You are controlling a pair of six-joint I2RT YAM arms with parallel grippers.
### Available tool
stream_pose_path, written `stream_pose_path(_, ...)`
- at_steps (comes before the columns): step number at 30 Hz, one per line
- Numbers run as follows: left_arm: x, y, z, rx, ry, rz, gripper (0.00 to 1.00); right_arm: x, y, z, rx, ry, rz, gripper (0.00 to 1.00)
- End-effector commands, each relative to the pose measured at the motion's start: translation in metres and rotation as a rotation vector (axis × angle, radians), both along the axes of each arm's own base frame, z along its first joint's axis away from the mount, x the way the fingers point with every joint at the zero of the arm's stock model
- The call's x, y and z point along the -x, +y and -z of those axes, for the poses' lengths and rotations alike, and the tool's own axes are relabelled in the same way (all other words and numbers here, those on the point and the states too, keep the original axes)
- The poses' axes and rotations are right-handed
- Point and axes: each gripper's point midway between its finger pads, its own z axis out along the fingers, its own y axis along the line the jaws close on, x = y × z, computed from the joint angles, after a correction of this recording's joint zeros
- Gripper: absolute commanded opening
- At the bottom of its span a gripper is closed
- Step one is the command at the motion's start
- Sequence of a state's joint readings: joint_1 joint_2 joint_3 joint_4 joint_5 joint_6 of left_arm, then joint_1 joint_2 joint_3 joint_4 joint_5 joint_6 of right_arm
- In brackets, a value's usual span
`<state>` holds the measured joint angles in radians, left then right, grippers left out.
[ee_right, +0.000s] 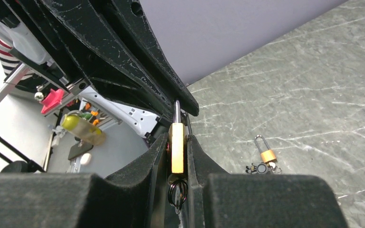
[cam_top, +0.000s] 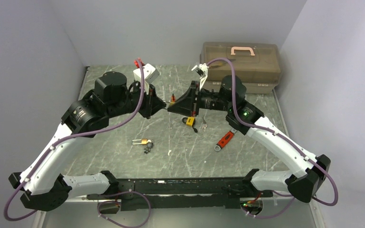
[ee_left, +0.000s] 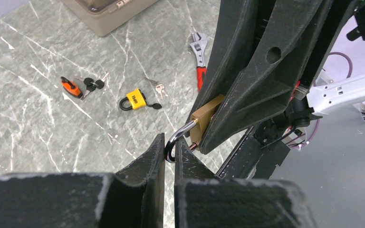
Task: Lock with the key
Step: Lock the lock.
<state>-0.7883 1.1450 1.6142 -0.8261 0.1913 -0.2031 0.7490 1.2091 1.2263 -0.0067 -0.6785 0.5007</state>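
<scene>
Now the right gripper [ee_right: 177, 142] clamps the brass padlock [ee_right: 177, 156] body above the table [cam_top: 180, 154], key ring [ee_right: 177, 191] dangling below; the left gripper [ee_left: 169, 143] pinches its shackle [ee_left: 181, 130], likely bracing to press it shut.

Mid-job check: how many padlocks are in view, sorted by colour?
Brass: 2, the held padlock and the long-shackle padlock lying loose
Yellow: 1, the yellow padlock
Orange: 1, the orange padlock, small, probably a padlock
Total: 4

Left end effector [cam_top: 163, 107] meets right end effector [cam_top: 170, 108].
</scene>
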Motion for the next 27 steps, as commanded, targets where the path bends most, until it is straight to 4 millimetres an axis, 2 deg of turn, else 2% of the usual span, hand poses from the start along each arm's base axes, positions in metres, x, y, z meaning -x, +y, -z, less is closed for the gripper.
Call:
stream_pose_path(1,0.053,-0.059,-0.016,0.12,0.085,0.322,0.0,-0.017,0.016,-0.039,-0.088,-0.116,0.065,0.0)
stream_pose_path(14,0.081,-0.078,-0.03,0.156,0.093,0.467,0.0,-0.03,0.029,-0.023,-0.022,-0.105,0.1,0.0)
stream_pose_path(17,0.089,-0.081,-0.034,0.178,0.101,0.513,0.0,-0.032,0.027,-0.024,-0.023,-0.119,0.122,0.0)
stream_pose_path(24,0.1,-0.081,-0.041,0.208,0.099,0.57,0.0,-0.04,0.029,-0.022,-0.012,-0.122,0.141,0.0)
stream_pose_path(27,0.107,-0.079,-0.047,0.227,0.095,0.599,0.0,-0.047,0.033,-0.015,0.009,-0.111,0.162,0.0)
